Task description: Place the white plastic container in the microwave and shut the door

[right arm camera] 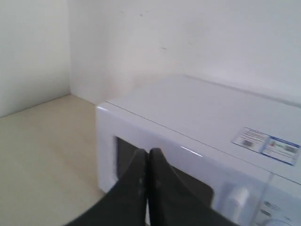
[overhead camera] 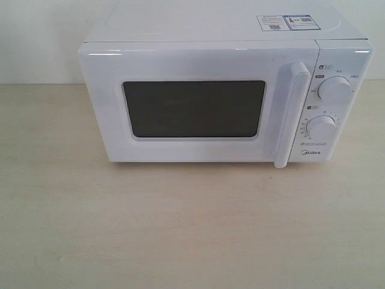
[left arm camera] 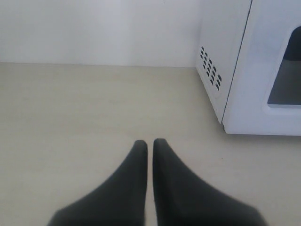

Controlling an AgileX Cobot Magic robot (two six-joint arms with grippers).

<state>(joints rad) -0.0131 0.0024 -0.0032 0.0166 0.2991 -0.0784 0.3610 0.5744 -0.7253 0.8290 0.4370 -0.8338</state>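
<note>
The white microwave stands at the back of the table with its door shut; the bar handle sits on the door's right side. The white plastic container is out of view in every frame. My left gripper is shut and empty, hovering low over the bare table to the left of the microwave, facing its vented side. My right gripper is shut and empty, held above and in front of the microwave, well away from the door's dark window. Neither gripper shows in the exterior view.
Two round dials are on the panel right of the door. Label stickers lie on the microwave's top. The light wooden table stretches in front, and a white wall stands behind.
</note>
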